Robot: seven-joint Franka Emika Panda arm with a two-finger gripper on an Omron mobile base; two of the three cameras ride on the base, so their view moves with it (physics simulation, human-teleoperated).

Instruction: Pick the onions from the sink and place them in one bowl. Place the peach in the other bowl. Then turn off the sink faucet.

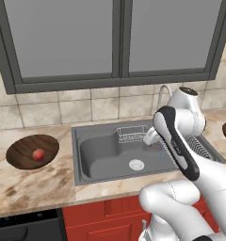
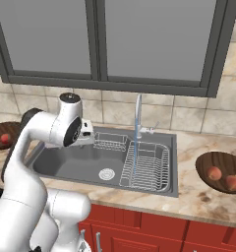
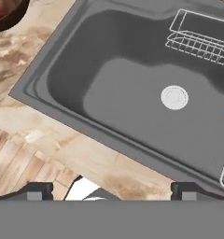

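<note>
Here the gripper [image 3: 112,189] hovers over the sink [image 3: 132,88], fingers apart and empty; onions [image 2: 223,178] fill the bowl [image 2: 211,160] at three o'clock, water running from the faucet [image 2: 138,115].

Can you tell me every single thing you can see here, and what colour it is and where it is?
sink: one, grey steel, set in the counter middle, nothing loose in the basin.
drain: one, white, round, on the sink floor.
wire racks: two, pale wire, at the sink's back and right side.
faucet: one, chrome, behind the sink, blue water running from it.
left bowl: one, dark brown wood, on the counter left of the sink.
peach: one, orange-red, in the left bowl.
right bowl: one, dark brown wood, on the counter right of the sink.
onions: two, reddish-orange, in the right bowl.
counter: one, beige marble.
pincer: one, dark fingertips apart, empty, above the sink's front edge.
</note>
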